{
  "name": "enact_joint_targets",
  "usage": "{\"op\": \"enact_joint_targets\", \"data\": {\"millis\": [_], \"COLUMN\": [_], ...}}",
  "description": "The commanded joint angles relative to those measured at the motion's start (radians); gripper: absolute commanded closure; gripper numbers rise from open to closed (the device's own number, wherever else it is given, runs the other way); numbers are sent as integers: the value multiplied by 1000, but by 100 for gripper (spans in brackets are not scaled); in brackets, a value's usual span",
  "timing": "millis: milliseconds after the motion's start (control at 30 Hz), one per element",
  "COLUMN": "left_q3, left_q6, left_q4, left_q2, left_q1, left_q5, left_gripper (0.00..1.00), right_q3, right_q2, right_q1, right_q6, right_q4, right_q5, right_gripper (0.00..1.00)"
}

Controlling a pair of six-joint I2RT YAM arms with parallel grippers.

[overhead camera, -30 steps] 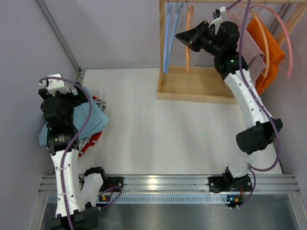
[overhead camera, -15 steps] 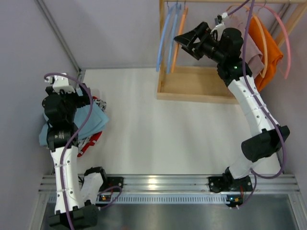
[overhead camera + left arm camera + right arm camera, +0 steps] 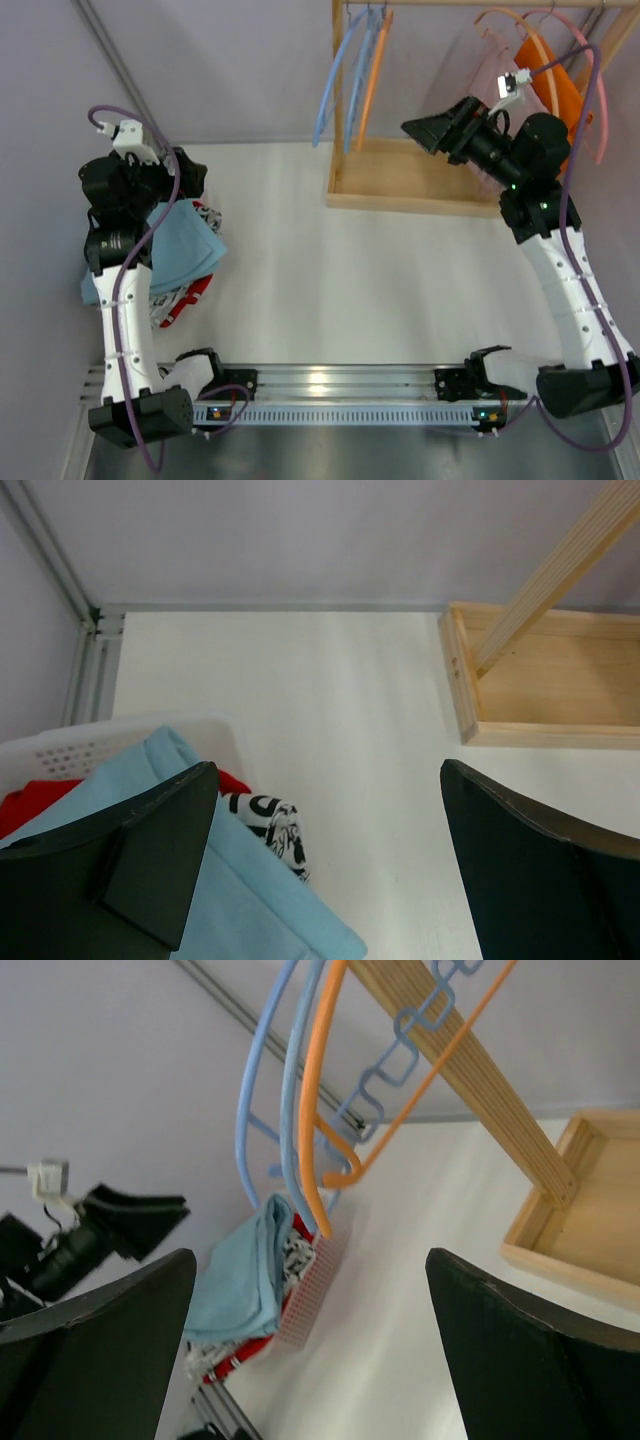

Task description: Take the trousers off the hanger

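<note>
Pale wood forms the rack (image 3: pixel 410 182) at the far right of the table (image 3: pixel 330 270) in the top view. Two blue hangers (image 3: pixel 338 80) and an orange hanger (image 3: pixel 370 70) hang bare at its left end. At its right end the orange trousers (image 3: pixel 562 88) hang on a hanger, with the mauve trousers (image 3: pixel 492 62) just beside them, partly hidden by the right arm. The right gripper (image 3: pixel 425 135) hangs over the rack's base and points left; its opening is hard to judge from here. At the table's left edge the blue trousers (image 3: pixel 180 245) lie on top of a heap, with the red trousers (image 3: pixel 196 290) and the print trousers (image 3: pixel 165 305) showing beneath. The left gripper (image 3: pixel 188 178) hovers over the far side of that heap.

In the left wrist view the left gripper (image 3: pixel 328 770) has its fingers (image 3: pixel 130 870) spread wide, holding nothing. Below lie the blue trousers (image 3: pixel 250 900), the print trousers (image 3: pixel 275 825) and the red trousers (image 3: pixel 30 805), all in a white basket (image 3: pixel 70 755). The rack (image 3: pixel 540 695) stands well apart on the right.

In the right wrist view the right gripper (image 3: pixel 310 1255) is also wide and empty. The blue hangers (image 3: pixel 290 1080) and the orange hanger (image 3: pixel 320 1110) hang close in front of it from the rack (image 3: pixel 470 1070). Beyond them the basket (image 3: pixel 310 1280) holds the blue trousers (image 3: pixel 245 1280), the print trousers (image 3: pixel 297 1255) and the red trousers (image 3: pixel 240 1355), with the left gripper (image 3: pixel 120 1215) above.
</note>
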Motion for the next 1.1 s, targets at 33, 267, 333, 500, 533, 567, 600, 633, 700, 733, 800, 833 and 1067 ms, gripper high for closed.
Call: {"op": "enact_joint_targets", "data": {"millis": [33, 267, 333, 500, 533, 567, 600, 633, 700, 733, 800, 833, 1067], "left_q3": [112, 246, 221, 152, 120, 102, 85, 48, 14, -15, -42, -58, -46], "left_q6": [-49, 133, 138, 123, 127, 146, 155, 161, 161, 160, 154, 151, 103], "left_q4": [-60, -203, -208, -209, -209, -208, -208, -208, -208, -208, -206, -208, -208], "left_q2": [105, 272, 289, 335, 332, 331, 316, 308, 294, 282, 266, 250, 203], "left_q1": [-7, -364, -498, -567, -585, -599, -622, -625, -628, -627, -627, -628, -622], "left_q5": [161, -224, -203, -284, -317, -353, -359, -364, -370, -370, -370, -368, -368], "left_gripper": [2, 2, 2, 2, 2, 2, 2, 2, 2, 2, 2, 2, 2], "right_q3": [-145, -448, -510, -614, -623, -643, -653, -662, -686, -691, -705, -706, -699], "right_q2": [-183, -462, -516, -580, -586, -593, -603, -608, -626, -631, -643, -645, -645], "right_q1": [0, -3, -9, -26, -32, -35, -41, -46, -58, -61, -70, -70, -78], "right_q6": [-239, -476, -551, -649, -663, -671, -677, -689, -705, -712, -720, -720, -705], "right_q4": [-42, -193, -236, -292, -296, -298, -301, -307, -313, -318, -324, -324, -316], "right_q5": [-19, 42, 42, 82, 76, 65, 62, 62, 58, 61, 50, 45, -11], "right_gripper": [1, 0, 1, 1, 1, 1, 1, 0, 1, 1, 1, 0, 0]}}
